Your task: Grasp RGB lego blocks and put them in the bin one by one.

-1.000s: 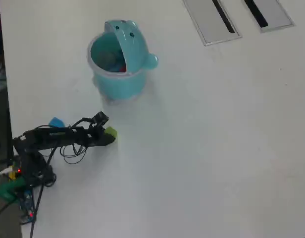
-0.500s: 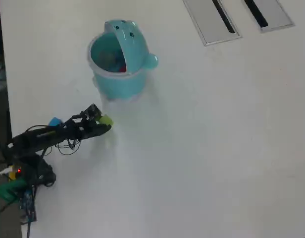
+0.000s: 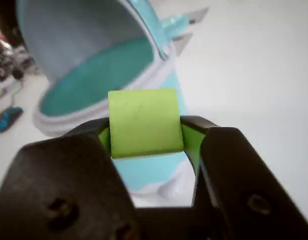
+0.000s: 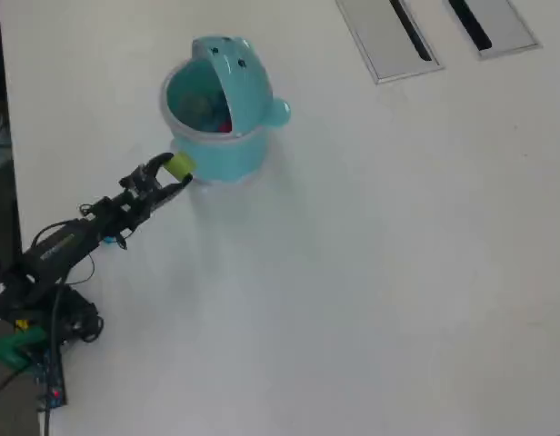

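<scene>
Fingers (image 3: 144,131) clamped on the yellow-green block (image 3: 144,122), held just beside the bin (image 4: 216,150) near the counter's (image 4: 371,272) top-left corner.

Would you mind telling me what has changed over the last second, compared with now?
The gripper, shut on the green block throughout, stretched out toward the bin and now holds the block beside its wall, just short of the rim. The bin stayed put, lid open, something red still inside.
</scene>
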Motion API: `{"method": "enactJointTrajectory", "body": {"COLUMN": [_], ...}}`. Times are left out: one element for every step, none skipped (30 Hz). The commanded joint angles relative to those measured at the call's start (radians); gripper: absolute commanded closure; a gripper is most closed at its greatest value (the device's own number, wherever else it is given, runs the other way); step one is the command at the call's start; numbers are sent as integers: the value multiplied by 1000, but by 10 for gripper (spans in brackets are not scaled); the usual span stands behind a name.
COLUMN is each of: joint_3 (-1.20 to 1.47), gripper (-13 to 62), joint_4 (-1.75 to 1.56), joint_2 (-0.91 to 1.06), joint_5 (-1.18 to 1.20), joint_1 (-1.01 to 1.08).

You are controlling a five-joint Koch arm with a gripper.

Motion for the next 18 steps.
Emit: {"method": "enactJointTrajectory", "body": {"joint_3": [-107,-167,-187,-215,-241,-264,-282,-316,-347,-417,-439,-462,-474,-520,-541,-557,-569,-595], "gripper": [394,393,393,393,394,394,394,395,395,395,395,395,395,395,395,395,395,396], "joint_4": [-75,-25,-17,-5,11,14,14,26,37,48,58,60,61,67,67,69,67,67], "joint_2": [40,52,54,57,60,60,57,51,43,11,2,-6,-15,-66,-87,-101,-115,-141], "joint_5": [15,20,20,20,20,20,20,20,20,12,6,6,6,5,3,-5,-21,-38], "joint_1": [-11,-23,-29,-35,-43,-48,-52,-63,-74,-92,-104,-114,-120,-137,-150,-160,-166,-178]}}
